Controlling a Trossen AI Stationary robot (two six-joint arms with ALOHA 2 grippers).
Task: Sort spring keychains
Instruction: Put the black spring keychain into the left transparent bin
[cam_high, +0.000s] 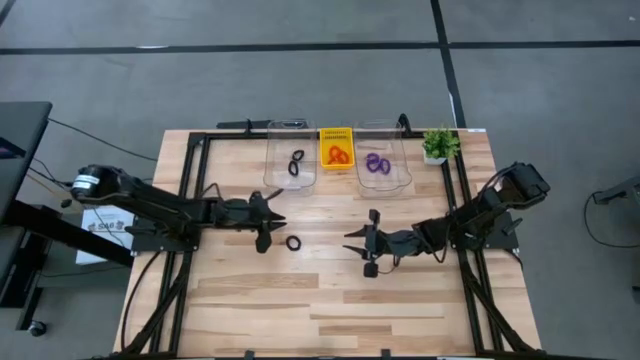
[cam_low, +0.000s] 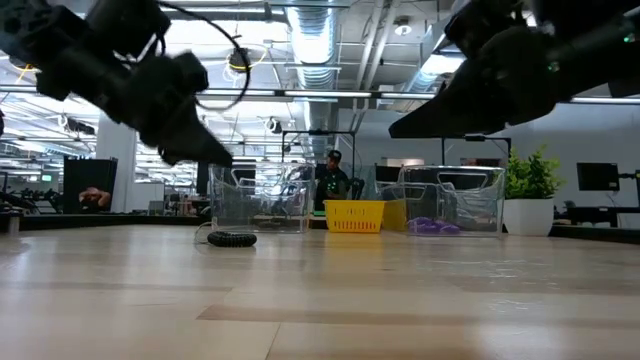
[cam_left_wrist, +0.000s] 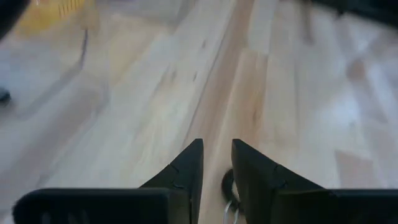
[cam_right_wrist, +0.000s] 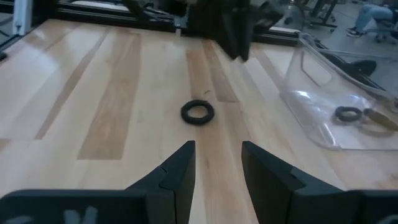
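Between both arms, black spring keychain

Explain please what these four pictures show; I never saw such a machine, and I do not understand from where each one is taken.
Two dark robot arms work at a wooden table. One picture looks down from above, one looks level across the tabletop, and two come from cameras on the wrists. The left pincer and the right pincer hold nothing; both stand a little open. Between them one black spring keychain lies loose on the wood. At the far edge, the left clear bin holds black rings, the yellow basket orange ones, the right clear bin purple ones. A small potted plant stands beside them.
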